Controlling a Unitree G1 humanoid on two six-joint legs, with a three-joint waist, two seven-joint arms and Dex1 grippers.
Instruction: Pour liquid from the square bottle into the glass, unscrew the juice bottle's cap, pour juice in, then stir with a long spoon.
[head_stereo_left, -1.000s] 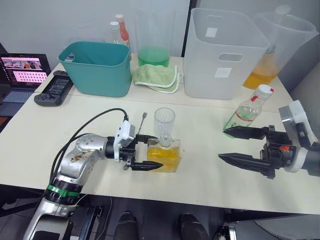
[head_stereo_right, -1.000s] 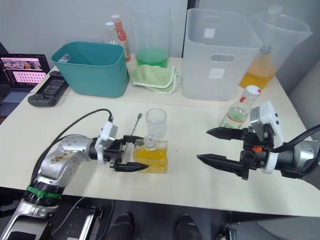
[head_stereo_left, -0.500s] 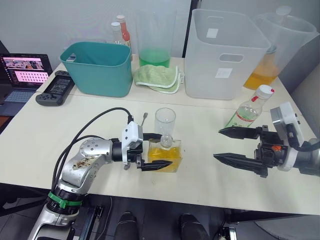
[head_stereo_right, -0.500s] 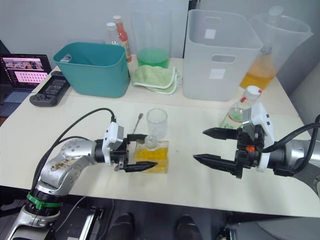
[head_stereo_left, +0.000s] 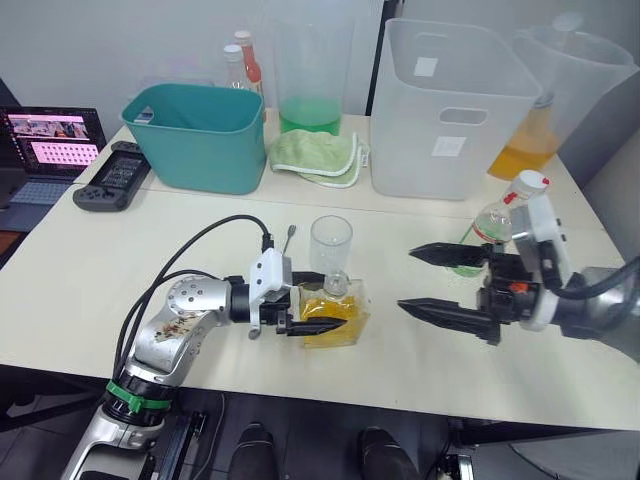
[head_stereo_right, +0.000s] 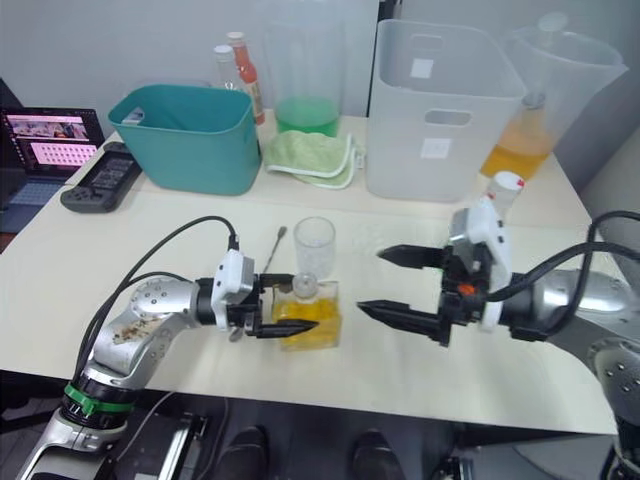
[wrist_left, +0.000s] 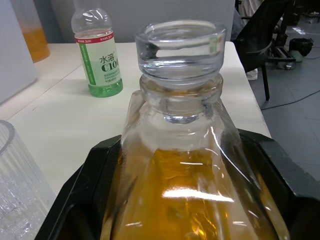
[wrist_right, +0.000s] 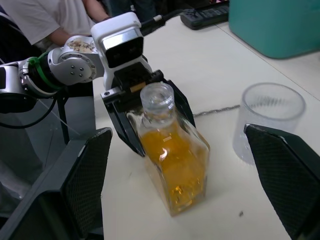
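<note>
The bench (head_stereo_left: 90, 270) carries a white bin (head_stereo_left: 455, 110) and a teal tub (head_stereo_left: 195, 135) along its far edge. Near the middle of its front edge stands the square bottle (head_stereo_left: 335, 318), stopper (wrist_right: 157, 97) in place, amber liquid filling most of the body. Our left pincer (head_stereo_left: 322, 303) straddles that body, one finger on each flat side; in the left wrist view the black fingers (wrist_left: 82, 195) lie right against the glass, so we judge it grasped, or very nearly. The right pincer (head_stereo_left: 432, 283) hangs wide open toward the bench's right edge, pointing at the bottle and well apart from it. The juice bottle (head_stereo_left: 497, 222) stands behind it, cap (head_stereo_left: 531, 183) on. The glass (head_stereo_left: 330, 252) sits just behind the square bottle, with the spoon (head_stereo_left: 286, 240) lying beside it on the left.

The step in hand looks like steadying the bottle so the stopper can come off. We should keep the left grip low and firm, bring the right fingers level with the stopper, close on it squarely and lift straight up, keeping clear of the glass.
</note>
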